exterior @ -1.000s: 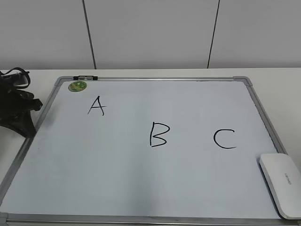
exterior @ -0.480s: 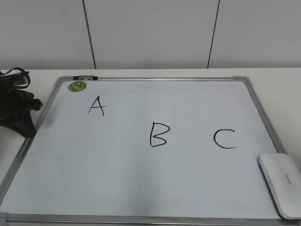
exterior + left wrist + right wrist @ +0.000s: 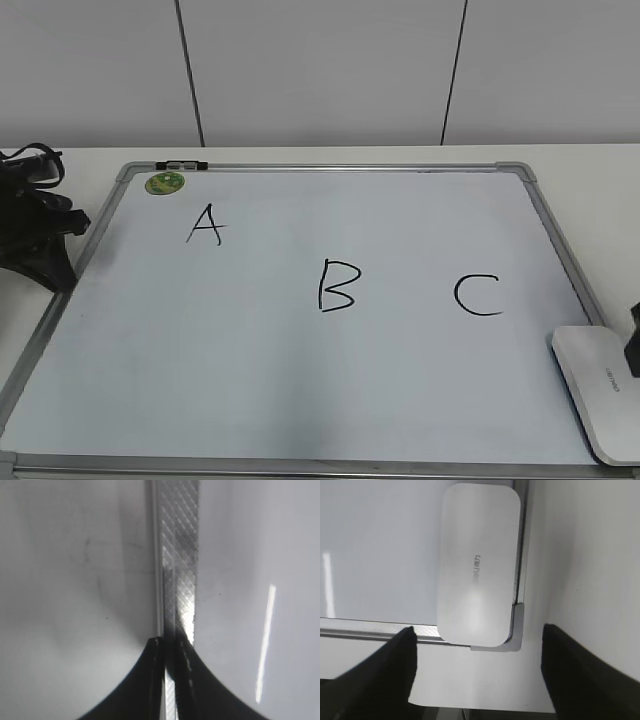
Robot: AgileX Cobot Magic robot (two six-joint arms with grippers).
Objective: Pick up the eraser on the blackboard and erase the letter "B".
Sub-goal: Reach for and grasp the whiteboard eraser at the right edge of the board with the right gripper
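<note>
The white eraser lies flat on the near right corner of the blackboard. The black letter "B" is in the board's middle, between "A" and "C". A dark part of my right gripper shows at the right edge, next to the eraser. In the right wrist view my right gripper is open and empty above the eraser's near end. My left gripper is shut and empty over the board's silver frame. The left arm rests at the board's left edge.
A small round green magnet and a black clip sit at the board's far left corner. A grey corner cap lies beside the eraser. White table surrounds the board; a white wall stands behind.
A dark part of my right gripper has come into the exterior view at the right edge beside the eraser. The left arm, eraser and letters have not moved.
</note>
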